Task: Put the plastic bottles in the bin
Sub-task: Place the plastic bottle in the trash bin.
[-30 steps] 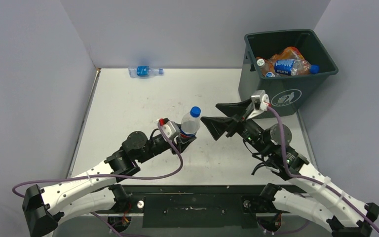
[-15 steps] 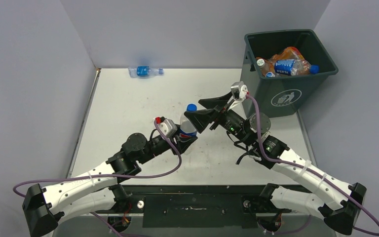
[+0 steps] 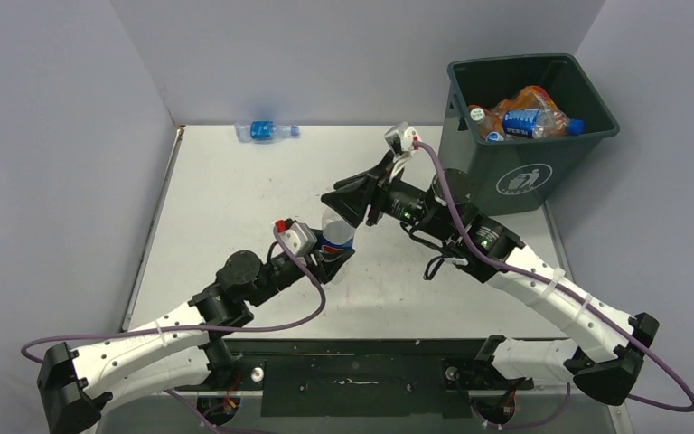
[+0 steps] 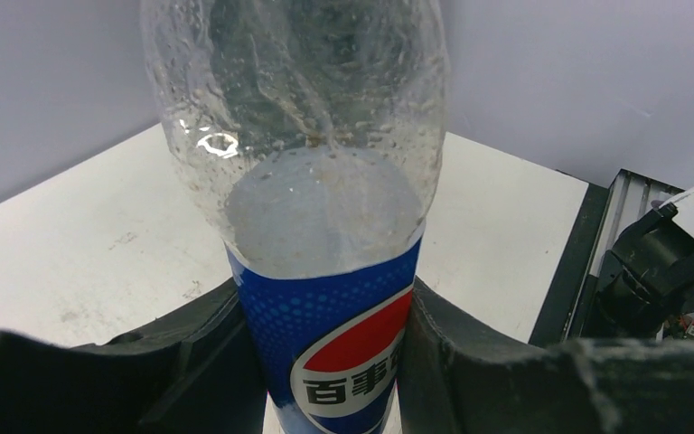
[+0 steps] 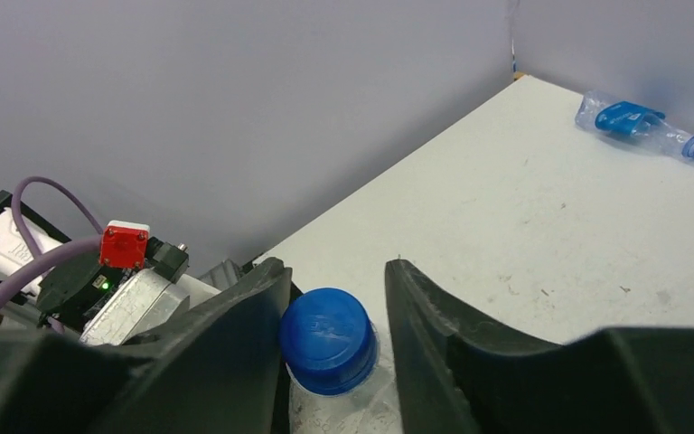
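1. The left gripper is clamping the labelled lower body of a clear bottle, holding it upright over the middle of the tabletop.
2. The right gripper is reaching in from above, its jaws drawn narrow and sitting around the bottle's blue cap without gripping it.
3. A second bottle is lying on its side at the tabletop's far edge, toward the left corner.
4. The bin is standing at the far right corner, with several binned bottles lying heaped inside.
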